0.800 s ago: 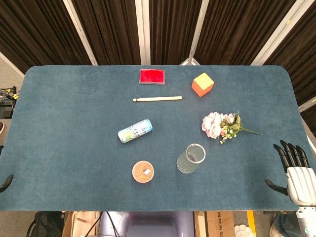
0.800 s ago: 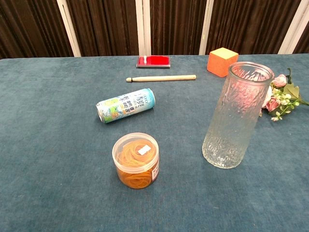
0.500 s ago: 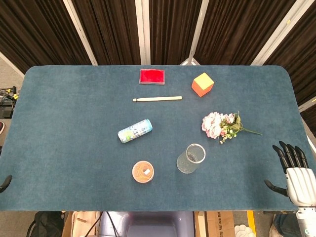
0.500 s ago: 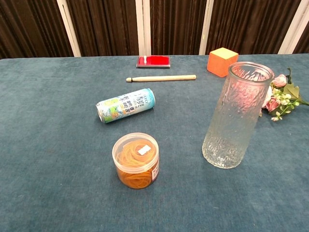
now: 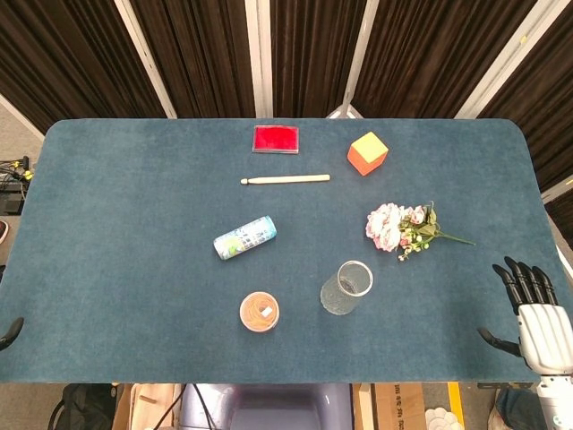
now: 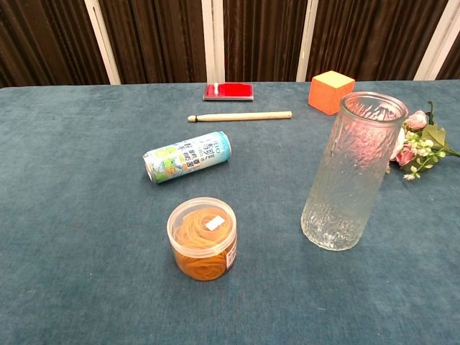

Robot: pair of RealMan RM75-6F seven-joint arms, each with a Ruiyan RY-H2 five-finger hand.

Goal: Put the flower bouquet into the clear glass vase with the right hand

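Observation:
The flower bouquet lies flat on the blue table, pink blooms to the left and its green stem pointing right; the chest view shows its pink blooms at the right edge, partly behind the vase. The clear glass vase stands upright in front of the bouquet, and it rises tall and empty in the chest view. My right hand hovers at the table's front right corner, fingers spread and holding nothing, well right of the bouquet. Only a dark tip of my left hand shows at the left edge.
A lying drink can, a tub of rubber bands, a wooden stick, a red flat box and an orange cube are spread over the table. Dark curtains hang behind.
My right hand has slid slightly toward the table's near edge and a little left. Nothing on the table has moved.

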